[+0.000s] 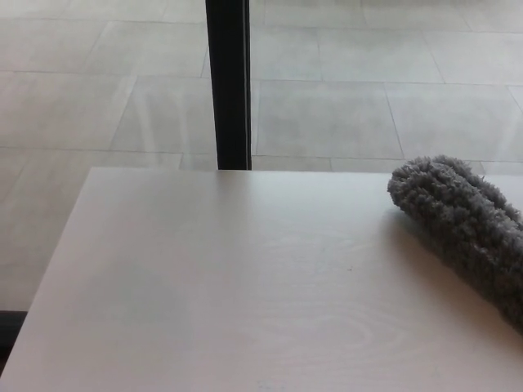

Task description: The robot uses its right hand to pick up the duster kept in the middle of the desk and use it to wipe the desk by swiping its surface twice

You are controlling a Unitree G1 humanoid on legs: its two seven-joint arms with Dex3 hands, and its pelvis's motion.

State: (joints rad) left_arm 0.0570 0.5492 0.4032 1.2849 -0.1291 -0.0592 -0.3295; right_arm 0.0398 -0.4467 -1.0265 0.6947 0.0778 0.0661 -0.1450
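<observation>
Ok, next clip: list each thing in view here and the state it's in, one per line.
Duster: lying on the desk at its right side, running off the picture's right edge, nothing holding it in view.
Desk: pale wood top, bare apart from the duster.
Black post: upright on the tiled floor behind the desk.
Left hand: not in view.
Right hand: not in view.

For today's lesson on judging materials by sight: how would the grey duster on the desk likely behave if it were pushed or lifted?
The duster looks thick and fluffy, so it is probably light for its size and soft to squeeze. Its shaggy pile lies flat on the smooth desk, so it would likely slide or drag, not roll. It seems unlikely to break.
</observation>
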